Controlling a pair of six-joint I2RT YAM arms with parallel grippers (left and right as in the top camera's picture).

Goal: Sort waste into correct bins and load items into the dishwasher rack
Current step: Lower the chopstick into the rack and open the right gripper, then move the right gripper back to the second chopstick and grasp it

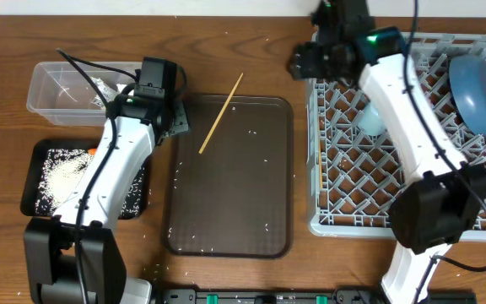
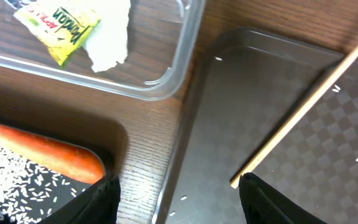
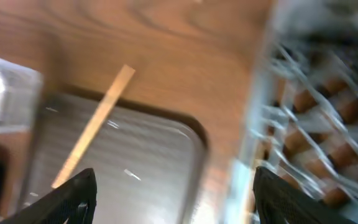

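Chopstick (image 3: 92, 127) cropped in blurred right-wrist view, carrot (image 2: 42, 152) partly hidden, left tool (image 2: 182, 190) apart, right tool (image 3: 176, 190) apart.

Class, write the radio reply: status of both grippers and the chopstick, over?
Left gripper open, empty. Right gripper open, empty. Chopstick lying on tray, ungripped. Only loose rice near it.

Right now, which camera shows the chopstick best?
The overhead view: the chopstick lies whole, sharp, across the brown tray's far rim. The left wrist view shows only its lower part; the right wrist view shows it blurred.
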